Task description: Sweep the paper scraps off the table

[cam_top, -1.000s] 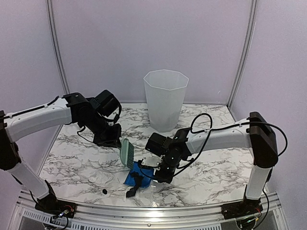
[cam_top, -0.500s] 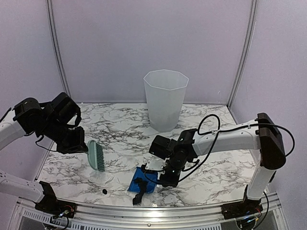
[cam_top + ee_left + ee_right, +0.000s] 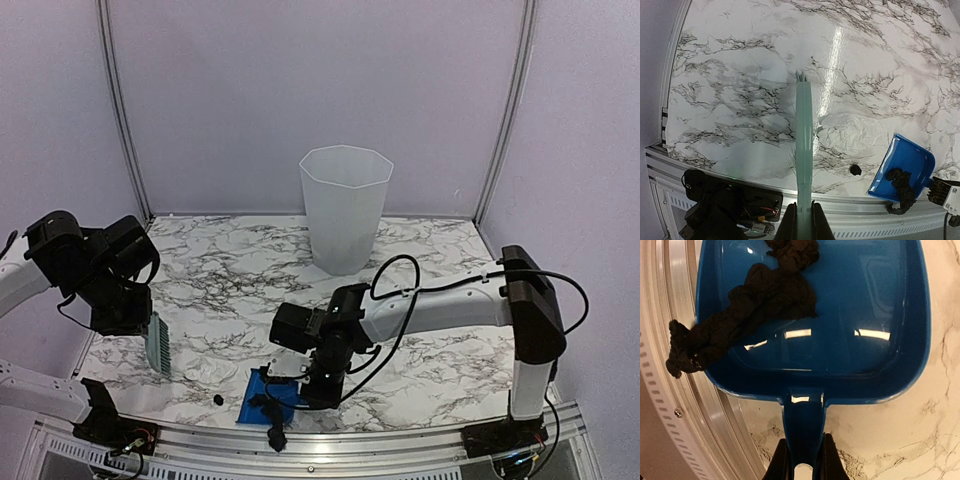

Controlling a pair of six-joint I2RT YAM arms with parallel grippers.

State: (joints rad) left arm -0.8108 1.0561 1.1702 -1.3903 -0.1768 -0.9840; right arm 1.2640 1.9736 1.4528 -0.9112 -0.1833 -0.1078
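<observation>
Well, your white marble table (image 3: 450, 365) carries a tall translucent bin (image 3: 345, 205) at its far middle, well apart from both tools. Your right gripper (image 3: 802, 440) is clamped on the handle of the blue dustpan (image 3: 840, 315), which sits at the near edge, partly over the metal rail (image 3: 660, 290). Your left gripper (image 3: 802, 207) is closed on the pale green brush (image 3: 804, 130), held over the table's left side. A long black paper strip (image 3: 755, 295) lies in the pan, one end hanging over its side. A small black scrap (image 3: 855, 170) lies on the table between brush and pan, touching neither.
</observation>
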